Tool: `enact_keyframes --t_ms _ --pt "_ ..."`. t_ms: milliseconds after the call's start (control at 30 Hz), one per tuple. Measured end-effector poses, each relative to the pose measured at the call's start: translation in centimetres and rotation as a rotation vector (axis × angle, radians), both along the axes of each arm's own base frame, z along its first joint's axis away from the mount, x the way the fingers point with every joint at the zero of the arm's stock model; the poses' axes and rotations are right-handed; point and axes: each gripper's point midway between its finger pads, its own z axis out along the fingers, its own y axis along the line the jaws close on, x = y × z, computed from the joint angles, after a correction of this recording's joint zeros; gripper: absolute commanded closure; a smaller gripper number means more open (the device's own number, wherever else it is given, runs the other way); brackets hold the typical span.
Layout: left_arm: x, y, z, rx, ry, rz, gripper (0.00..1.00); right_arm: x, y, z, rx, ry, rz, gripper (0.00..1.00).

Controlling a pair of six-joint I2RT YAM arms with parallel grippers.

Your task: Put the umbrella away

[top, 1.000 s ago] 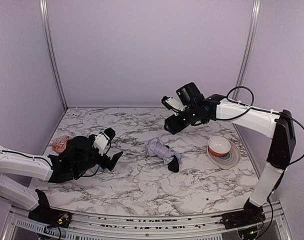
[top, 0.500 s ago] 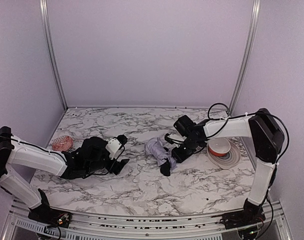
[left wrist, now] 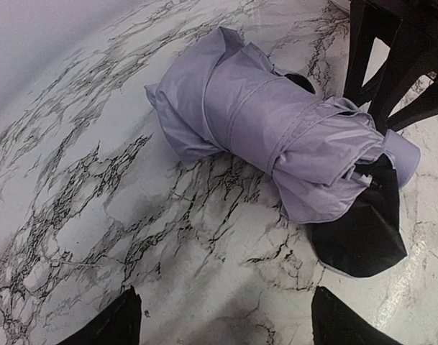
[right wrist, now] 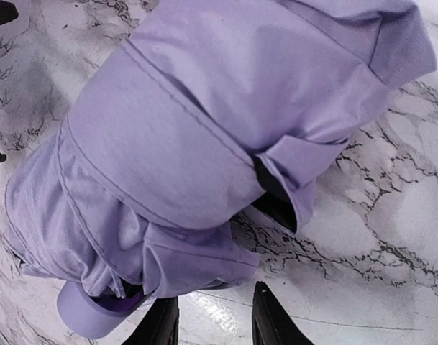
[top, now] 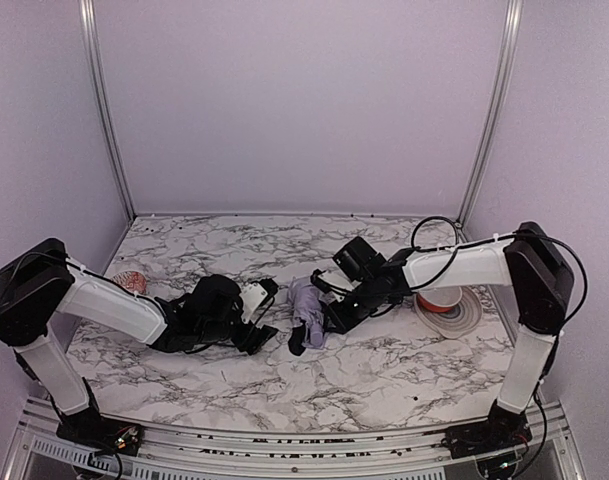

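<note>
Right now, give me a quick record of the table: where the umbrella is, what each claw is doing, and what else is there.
umbrella: folded and bunched, lying on the marble table
left claw: open wide, low, facing the umbrella, not touching it
right claw: fingers narrowly apart, nothing between them, beside the umbrella's handle end; contact unclear
bowl: orange-and-white, on a plate, apart from the umbrella, behind the right arm
status: umbrella not gripped by either claw

I count one umbrella (top: pixel 306 305), one bowl (top: pixel 441 298), one plate (top: pixel 466 320), one pinkish object (top: pixel 130 281) and two arms: left arm (top: pixel 109 300), right arm (top: pixel 464 266).
</note>
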Motion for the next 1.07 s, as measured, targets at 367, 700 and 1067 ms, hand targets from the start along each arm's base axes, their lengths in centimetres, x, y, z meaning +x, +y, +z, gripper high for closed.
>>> enact_keyframes --t_ms 367,700,1067 --pt "1.7 3.2 4.0 -0.057 -0.075 0.128 0.01 7.8 -12.7 10.7 0.17 -0.292 -0.355 0.02" --pt "7.9 21.7 11.9 -0.219 -0.255 0.779 0.01 10.0 -29.9 22.4 0.241 -0.887 -0.871 0.0" --pt "5.2 33.0 8.6 -0.119 -0.313 1.173 0.01 8.0 -34.6 16.0 0.128 -0.977 -1.113 0.0"
